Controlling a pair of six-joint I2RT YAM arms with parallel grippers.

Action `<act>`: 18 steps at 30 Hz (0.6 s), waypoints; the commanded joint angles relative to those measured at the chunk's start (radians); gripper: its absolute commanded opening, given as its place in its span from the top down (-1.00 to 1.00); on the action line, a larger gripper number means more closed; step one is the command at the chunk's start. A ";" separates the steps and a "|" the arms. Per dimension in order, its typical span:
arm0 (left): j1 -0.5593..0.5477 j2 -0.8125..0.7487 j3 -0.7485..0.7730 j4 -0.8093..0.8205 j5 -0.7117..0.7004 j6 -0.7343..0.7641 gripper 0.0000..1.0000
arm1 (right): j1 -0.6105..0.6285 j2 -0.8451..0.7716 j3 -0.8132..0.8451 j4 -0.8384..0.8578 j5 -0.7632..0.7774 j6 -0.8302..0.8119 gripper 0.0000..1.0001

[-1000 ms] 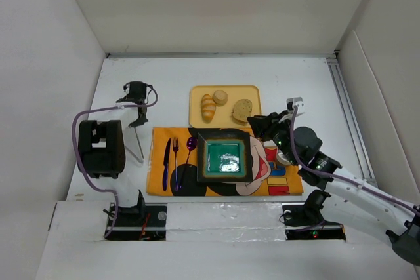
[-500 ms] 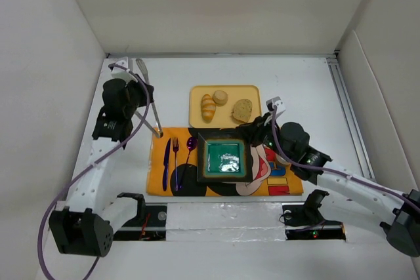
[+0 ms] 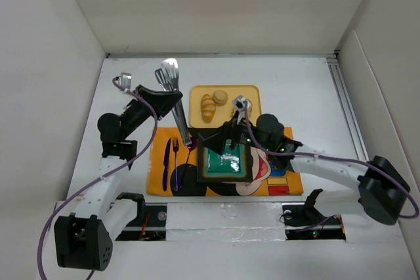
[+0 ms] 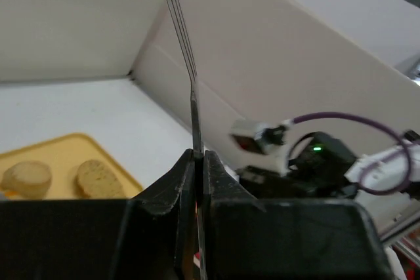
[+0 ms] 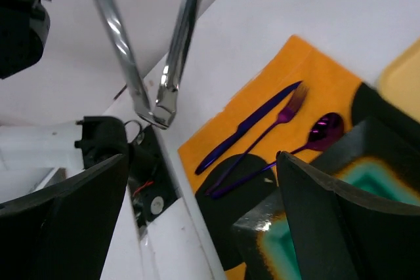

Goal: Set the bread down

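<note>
Swinging in from the far-left corner within the last second, the left gripper (image 3: 172,100) now sits near the yellow tray (image 3: 252,93). It is clamped hard on steel tongs (image 3: 170,77), which the left wrist view shows edge-on between the pressed fingers. The tongs stand steeply, broad ends up. The joined end seems to point down at the top edge of the orange placemat (image 3: 161,181), near the purple spoon (image 3: 190,144).

The right gripper (image 5: 202,159) has slid left as well and now hangs over the tray's near-right corner and the far rim of the green square plate (image 3: 223,162). Its fingers are spread wide and hold nothing.

All the bread is on the tray: croissant roll (image 3: 207,107), round bun (image 3: 220,97) and brown slice (image 4: 98,178). From above, the right arm hides the slice.

Judgement: nothing is placed yet and this is the approach stage. The tongs look wrong-end-down, so a re-grip or hand-over seems likely before any pick. With both arms crowding the tray, a collision is possible.
</note>
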 commanded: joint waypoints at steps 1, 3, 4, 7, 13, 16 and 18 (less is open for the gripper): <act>0.001 -0.057 0.005 0.359 0.124 -0.148 1.00 | 0.048 0.081 0.083 0.205 -0.155 0.040 -0.98; 0.001 -0.078 0.005 0.372 0.138 -0.148 1.00 | 0.068 0.133 0.100 0.281 -0.187 0.043 -1.00; 0.001 -0.087 -0.003 0.378 0.138 -0.151 1.00 | 0.082 0.147 0.110 0.297 -0.201 0.043 -1.00; 0.001 -0.103 -0.023 0.422 0.145 -0.186 1.00 | 0.094 0.190 0.125 0.364 -0.250 0.051 -1.00; 0.010 -0.124 -0.049 0.485 0.141 -0.217 1.00 | 0.105 0.225 0.100 0.446 -0.277 0.063 -1.00; 0.010 -0.103 -0.078 0.580 0.144 -0.300 1.00 | 0.105 0.262 0.148 0.443 -0.258 0.047 -1.00; 0.010 -0.064 -0.084 0.697 0.150 -0.373 1.00 | 0.105 0.289 0.192 0.391 -0.241 0.027 -1.00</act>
